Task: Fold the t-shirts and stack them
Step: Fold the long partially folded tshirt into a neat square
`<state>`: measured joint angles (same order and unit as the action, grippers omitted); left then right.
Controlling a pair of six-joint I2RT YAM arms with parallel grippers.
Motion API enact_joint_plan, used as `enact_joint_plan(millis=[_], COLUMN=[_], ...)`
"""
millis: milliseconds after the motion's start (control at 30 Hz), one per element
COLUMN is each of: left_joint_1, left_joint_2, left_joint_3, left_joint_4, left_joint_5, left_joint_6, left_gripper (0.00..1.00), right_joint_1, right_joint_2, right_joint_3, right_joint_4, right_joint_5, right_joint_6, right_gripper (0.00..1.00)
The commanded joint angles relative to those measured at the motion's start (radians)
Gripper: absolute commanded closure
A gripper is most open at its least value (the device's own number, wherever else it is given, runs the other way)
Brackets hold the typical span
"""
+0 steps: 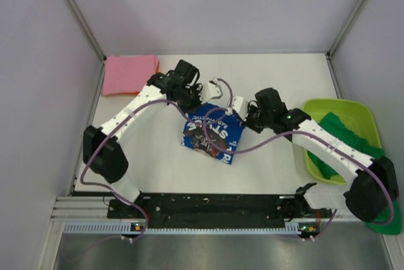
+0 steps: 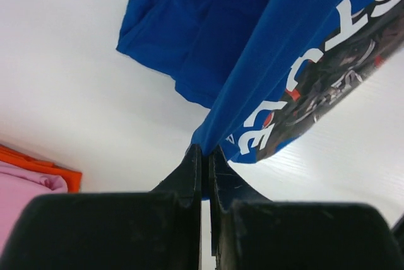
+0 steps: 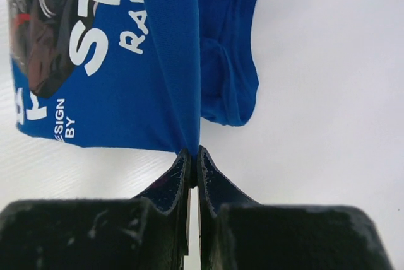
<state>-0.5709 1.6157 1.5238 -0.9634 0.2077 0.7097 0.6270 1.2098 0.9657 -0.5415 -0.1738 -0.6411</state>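
Top view: blue t-shirt (image 1: pixel 211 136) sits mid-table between the arms, partly folded to a small rectangle w/ print up. L gripper (image 1: pixel 201 106) and R gripper (image 1: pixel 243 118) meet its far edge, one near each corner. Pink t-shirt (image 1: pixel 129 74) lies folded at the far-left corner, well apart; green t-shirt (image 1: pixel 344 134) drapes in and over the lime tub (image 1: pixel 315 107) on the right. Step looks like a fold of the blue one, so move both arms together at the same height & pace, cloth taut btw the pinches, and lay the edge down square before letting go; uneven travel would prob. skew the fold. L wrist view: L gripper (image 2: pixel 203 156) is clamped on a thin blue edge (image 2: pixel 208 36), w/ white lettering & dark graphic to the right, a bunched plain-blue part beyond, and pink cloth at lower left. R wrist view: R gripper (image 3: pixel 192 159) is likewise pinched tight on a blue fold (image 3: pixel 145 49), letters & dark print at left, a doubled plain layer at right. Fabric looks thin and limp, likely to crease easily.
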Motion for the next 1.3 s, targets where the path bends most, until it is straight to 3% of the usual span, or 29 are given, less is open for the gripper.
enact_joint_plan(millis=[0,433,567,667,767,833,933,967,1033,1167,1200,1267], left_joint_1=[0.049,0.060,0.060,0.062,0.071,0.085,0.120,0.127,0.137,0.137,0.137,0.137], left_joint_2=[0.133,0.469,0.545,0.607,0.653,0.665,0.598,0.564,0.482,0.305,0.276,0.231], left_joint_3=[0.143,0.358,0.391,0.435,0.512,0.558,0.544,0.509,0.419,0.204,0.149,0.058], left_joint_4=[0.012,0.136,0.186,0.242,0.281,0.282,0.252,0.256,0.282,0.311,0.321,0.327], left_joint_5=[-0.125,-0.189,-0.247,-0.342,-0.439,-0.476,-0.394,-0.364,-0.324,-0.130,-0.069,0.059], left_joint_6=[-0.019,-0.069,-0.069,-0.065,-0.075,-0.090,-0.128,-0.137,-0.163,-0.237,-0.262,-0.298], left_gripper=[1.00,0.98,0.83,0.72,0.57,0.50,0.34,0.22,0.21,0.26,0.30,0.51], right_joint_1=[-0.118,-0.256,-0.265,-0.279,-0.312,-0.331,-0.325,-0.316,-0.290,-0.184,-0.164,-0.118], right_joint_2=[0.103,0.375,0.456,0.542,0.608,0.609,0.536,0.505,0.435,0.315,0.292,0.258], right_joint_3=[0.030,0.080,0.099,0.149,0.240,0.347,0.378,0.360,0.306,0.173,0.130,0.024], right_joint_4=[0.072,0.267,0.317,0.362,0.376,0.286,0.192,0.187,0.183,0.228,0.270,0.413], right_joint_5=[0.002,-0.004,0.006,0.097,0.326,0.473,0.395,0.363,0.271,0.018,-0.042,-0.178], right_joint_6=[0.006,0.029,0.041,0.115,0.315,0.455,0.517,0.543,0.586,0.685,0.720,0.809], right_gripper=[1.00,1.00,1.00,0.82,0.75,0.71,0.70,0.69,0.64,0.66,0.68,0.75])
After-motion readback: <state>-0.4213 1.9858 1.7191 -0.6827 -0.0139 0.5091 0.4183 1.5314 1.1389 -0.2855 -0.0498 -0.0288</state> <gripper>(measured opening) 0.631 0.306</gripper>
